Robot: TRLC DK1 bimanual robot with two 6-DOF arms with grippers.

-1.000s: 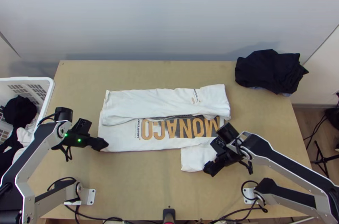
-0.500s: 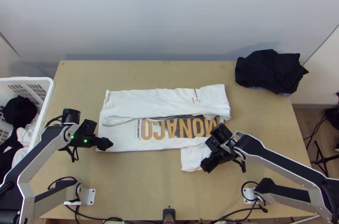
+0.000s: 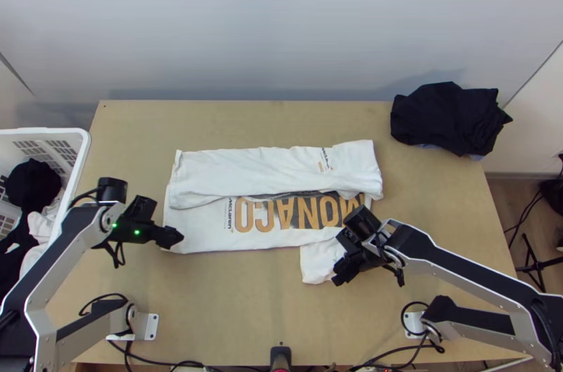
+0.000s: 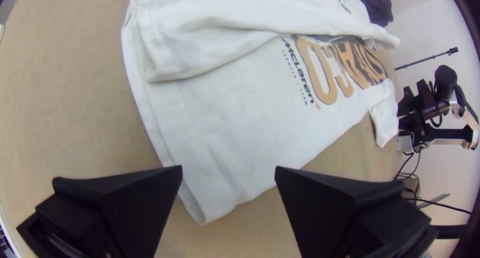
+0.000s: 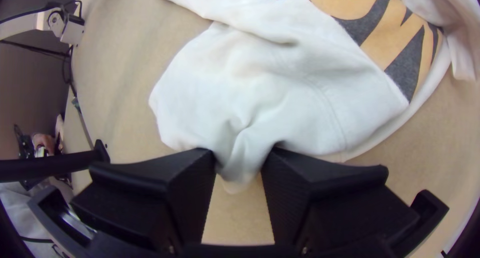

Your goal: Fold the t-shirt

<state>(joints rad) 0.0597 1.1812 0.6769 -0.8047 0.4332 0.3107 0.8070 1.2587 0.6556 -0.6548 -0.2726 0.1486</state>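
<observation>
Where the middle of the light wooden table point(image 3: 232, 316) is occupied, one white t-shirt point(image 3: 197, 231) is found, laid lengthwise from side to side. Its far part is folded over toward the middle, and a band of orange and dark lettering point(image 3: 264, 215) is left exposed along the near part. From the near edge, toward the right, one sleeve point(image 3: 318, 263) is projected beyond the body of the shirt.

Item, right gripper point(image 3: 339, 278): placed at the outer end of the sleeve. In the right wrist view, a puckered tuck of that sleeve is pinched between the two black fingers, and the cloth is gathered into creases toward them.

Item, left gripper point(image 3: 176, 237): placed at the shirt's near left corner. In the left wrist view, its fingers are spread wide, with the folded-edged corner seen in the gap between them, ungripped.

Farther out, one heap of dark cloth point(image 3: 447, 119) is set at the table's far right corner. Beside the left edge, one white basket point(image 3: 86, 143) is stocked with dark and white cloths.
</observation>
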